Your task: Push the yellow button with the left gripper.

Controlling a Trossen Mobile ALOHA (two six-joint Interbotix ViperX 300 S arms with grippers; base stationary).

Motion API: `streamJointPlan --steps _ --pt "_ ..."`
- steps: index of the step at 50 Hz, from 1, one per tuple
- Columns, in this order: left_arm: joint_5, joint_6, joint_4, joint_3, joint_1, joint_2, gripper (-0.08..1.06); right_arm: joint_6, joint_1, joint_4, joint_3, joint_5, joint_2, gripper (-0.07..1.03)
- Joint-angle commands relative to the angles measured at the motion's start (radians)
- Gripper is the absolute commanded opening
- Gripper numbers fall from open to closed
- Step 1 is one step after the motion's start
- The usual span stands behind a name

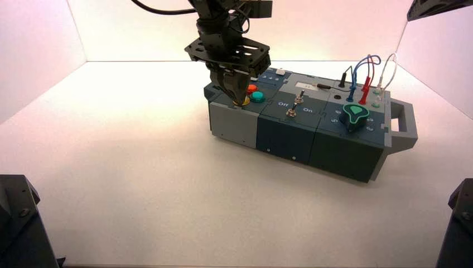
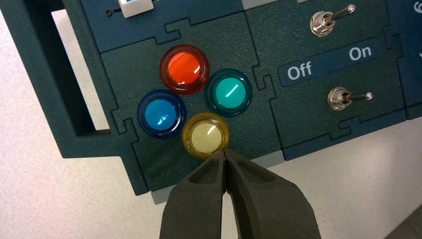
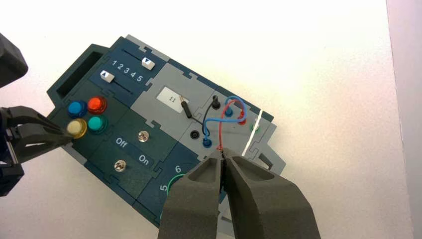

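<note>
I have the left claw [image 2: 225,153], tips together, at the yellow button [image 2: 205,138] rim; I'd centre it, then press straight down.

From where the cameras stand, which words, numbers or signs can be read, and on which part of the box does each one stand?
"Off" and "On": on the label strip between the two toggle switches.
"1 2 3 4 5": beside the sliders.
"5" and "6": on the dial around the green knob.
"11": on the small white display.
No brand shows.
</note>
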Motion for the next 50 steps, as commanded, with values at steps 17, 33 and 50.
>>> streamJointPlan --steps 17,33,50 --pt "0.020 -0.003 0.000 -0.011 -0.002 -0.094 -0.03 0.000 0.002 0.003 -0.034 -0.005 0.002 -0.02" --pt "0.003 0.000 0.006 -0.020 -0.002 -0.060 -0.03 0.000 0.002 0.003 -0.034 -0.006 0.002 -0.02" --pt "-0.003 0.005 0.009 -0.044 -0.002 -0.020 -0.03 0.000 0.002 0.003 -0.032 -0.006 0.002 -0.02"
